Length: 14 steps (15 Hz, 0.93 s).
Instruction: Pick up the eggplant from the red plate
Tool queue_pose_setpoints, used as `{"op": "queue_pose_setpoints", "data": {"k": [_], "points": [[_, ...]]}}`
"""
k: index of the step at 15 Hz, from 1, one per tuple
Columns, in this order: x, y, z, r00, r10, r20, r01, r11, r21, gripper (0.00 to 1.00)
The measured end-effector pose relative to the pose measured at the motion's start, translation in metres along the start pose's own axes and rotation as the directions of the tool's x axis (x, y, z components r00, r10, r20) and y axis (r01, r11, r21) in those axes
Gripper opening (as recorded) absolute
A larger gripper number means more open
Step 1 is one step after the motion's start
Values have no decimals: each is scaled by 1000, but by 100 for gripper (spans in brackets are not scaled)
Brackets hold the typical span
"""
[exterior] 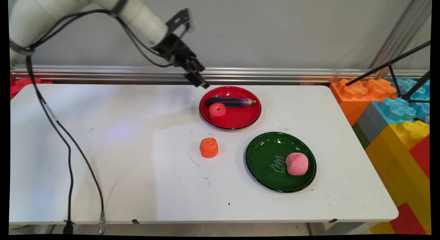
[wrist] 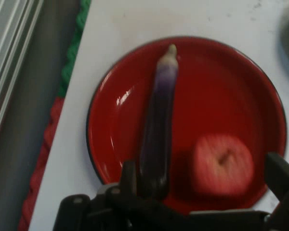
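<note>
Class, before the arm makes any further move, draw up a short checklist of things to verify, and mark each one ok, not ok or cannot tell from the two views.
1. Tool open: ok; in the hand view its fingers stand wide apart.
2. Tool holds nothing: ok.
3. Tool clear of the red plate: ok; it hangs above the plate's far left rim.
4. Eggplant and red fruit both lie on the red plate: ok.
5. Eggplant and red fruit apart: cannot tell; they lie close.
6. Orange fruit on the table, pink fruit on the green plate: ok.

Two plates, one red and one green, one eggplant, and three foam fruits.
</note>
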<state>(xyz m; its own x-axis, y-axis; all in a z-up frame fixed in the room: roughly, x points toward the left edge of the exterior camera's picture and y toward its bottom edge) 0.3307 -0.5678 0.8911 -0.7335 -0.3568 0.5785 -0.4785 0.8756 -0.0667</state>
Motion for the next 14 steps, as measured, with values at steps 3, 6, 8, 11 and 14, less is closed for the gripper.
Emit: {"op": "queue_pose_setpoints", "data": {"k": [3, 6, 8, 11, 14], "points": [[21, 1, 34, 1000, 1, 0, -1, 999, 36, 100], [37, -1, 70, 1000, 7, 10, -8, 998, 70, 100], [42, -3, 93, 1000, 13, 25, -15, 997, 82, 100], [43, -6, 124, 998, 18, 57, -23, 995, 92, 100], [41, -8, 146, 996, 23, 81, -30, 995, 97, 100]]}}
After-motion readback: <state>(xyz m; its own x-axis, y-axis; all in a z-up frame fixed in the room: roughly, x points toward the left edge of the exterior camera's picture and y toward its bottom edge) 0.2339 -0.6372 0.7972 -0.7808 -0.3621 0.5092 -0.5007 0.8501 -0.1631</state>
